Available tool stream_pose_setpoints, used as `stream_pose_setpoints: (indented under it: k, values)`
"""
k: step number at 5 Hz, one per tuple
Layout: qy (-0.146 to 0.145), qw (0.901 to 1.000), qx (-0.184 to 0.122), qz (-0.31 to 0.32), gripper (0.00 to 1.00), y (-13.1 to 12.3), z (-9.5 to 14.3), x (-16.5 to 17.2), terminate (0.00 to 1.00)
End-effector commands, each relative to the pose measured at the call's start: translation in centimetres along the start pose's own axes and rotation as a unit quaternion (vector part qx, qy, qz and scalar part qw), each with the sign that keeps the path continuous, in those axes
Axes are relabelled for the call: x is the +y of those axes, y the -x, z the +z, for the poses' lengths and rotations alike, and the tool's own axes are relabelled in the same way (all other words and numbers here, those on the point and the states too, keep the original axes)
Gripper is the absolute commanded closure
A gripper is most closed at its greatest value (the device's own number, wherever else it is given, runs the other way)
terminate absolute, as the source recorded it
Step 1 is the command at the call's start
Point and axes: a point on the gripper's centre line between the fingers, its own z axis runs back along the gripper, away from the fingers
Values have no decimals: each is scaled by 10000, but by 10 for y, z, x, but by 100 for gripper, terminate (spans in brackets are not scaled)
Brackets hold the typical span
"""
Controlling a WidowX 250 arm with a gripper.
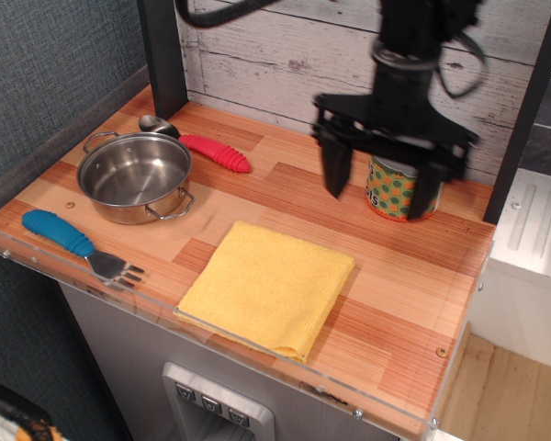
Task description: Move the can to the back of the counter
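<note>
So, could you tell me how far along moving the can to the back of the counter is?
Largely done, it seems: the can stands upright near the plank wall, at the back right of the counter. The open gripper hangs blurred in front of it, holding nothing. Only pulling the arm away looks left.

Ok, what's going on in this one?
A single robot arm hangs over the back right of the counter. Its gripper is open and blurred, one finger in front of the can, gripping nothing. The can stands upright near the plank wall. The pot, spoon, fork and yellow cloth lie apart from it.
</note>
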Motion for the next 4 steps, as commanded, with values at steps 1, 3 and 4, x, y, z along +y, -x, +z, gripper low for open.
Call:
stream_pose_setpoints:
  k: [1, 3, 4]
  values:
    - [386, 9992, -49, -96, 0, 44, 43, -5, 0]
    - [416, 9987, -303, -51, 0, 77, 90, 5, 0]
    - [416, 9987, -303, -51, 0, 77, 90, 5, 0]
